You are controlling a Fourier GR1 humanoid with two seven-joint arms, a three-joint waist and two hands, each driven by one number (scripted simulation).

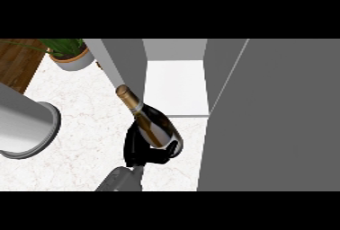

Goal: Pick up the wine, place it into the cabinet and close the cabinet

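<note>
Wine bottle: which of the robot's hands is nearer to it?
Left. The left hand is curled round the base of the wine bottle; the right hand is not in view.

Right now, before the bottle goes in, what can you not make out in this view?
- Head view: the base of the wine bottle, covered by the left hand curled round it.
- Head view: the cabinet's inside beyond the white shelf, hidden by the grey door.
- Head view: the grey cylinder, cut off by the left edge; I cannot tell what it is.
- Right hand: not in view.
</note>
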